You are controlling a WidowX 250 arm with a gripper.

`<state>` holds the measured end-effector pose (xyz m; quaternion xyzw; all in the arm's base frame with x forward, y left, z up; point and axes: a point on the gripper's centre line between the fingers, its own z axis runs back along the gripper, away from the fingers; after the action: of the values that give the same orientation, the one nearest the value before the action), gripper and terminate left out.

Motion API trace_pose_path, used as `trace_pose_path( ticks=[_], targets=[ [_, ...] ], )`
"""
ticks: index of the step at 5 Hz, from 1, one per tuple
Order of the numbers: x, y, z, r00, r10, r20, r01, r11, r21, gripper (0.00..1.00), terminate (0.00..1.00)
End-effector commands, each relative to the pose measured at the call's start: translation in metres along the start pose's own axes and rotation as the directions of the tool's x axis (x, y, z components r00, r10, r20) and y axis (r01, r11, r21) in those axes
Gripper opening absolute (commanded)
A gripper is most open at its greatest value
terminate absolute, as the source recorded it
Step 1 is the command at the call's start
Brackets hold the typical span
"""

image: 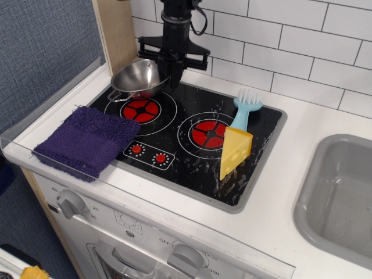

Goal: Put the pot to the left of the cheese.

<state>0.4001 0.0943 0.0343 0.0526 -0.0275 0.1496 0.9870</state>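
Toy stove scene, single overhead-front view. We see the gripper [172,68] hanging from the arm at the back left of the black hob [186,136], its jaws drawn together on the right-hand rim of the pot [135,78]. The pot's bowl extends to the left of the jaws and slightly toward us; it sits tilted, its right rim raised in the grip and its left edge low over the left burner [139,108]. We cannot tell whether that low edge touches the hob or hangs just above it.

The cheese [234,152] lies to the right of the jaws and well forward of them, standing on edge at the right of the right burner [208,133]. Just behind the cheese, the blue fork [243,108] rests with its tines pointing to the tiled wall. A purple cloth [86,140] lies forward and left of the jaws, a small gap from the pot's handle.

The relation governing the coming move is this: the goal spot, the bare hob just left of the cheese, lies right of and forward of the jaws, roughly over the right burner. We judge that the pot must travel along that diagonal and settle short of the wedge, since its rim could otherwise topple the cheese. One arm serves here, so no choice of arm arises.
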Motion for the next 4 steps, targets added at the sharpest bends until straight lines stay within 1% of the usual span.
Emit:
trace_pose_path(
  ticks=[1, 2, 3, 4],
  targets=[
    [-0.037, -0.016, 0.077, 0.985, -0.017, 0.171, 0.025, 0.999, -0.046, 0.0, 0.0],
    [-0.074, -0.037, 0.088, 0.979, -0.067, 0.191, 0.08, 0.995, -0.064, 0.0, 0.0],
    [-0.112, -0.057, 0.075, 0.981, -0.125, 0.147, 0.136, 0.988, -0.067, 0.0, 0.0],
    [-0.13, -0.064, 0.05, 0.984, -0.158, 0.077, 0.159, 0.987, -0.017, 0.0, 0.0]
  ],
)
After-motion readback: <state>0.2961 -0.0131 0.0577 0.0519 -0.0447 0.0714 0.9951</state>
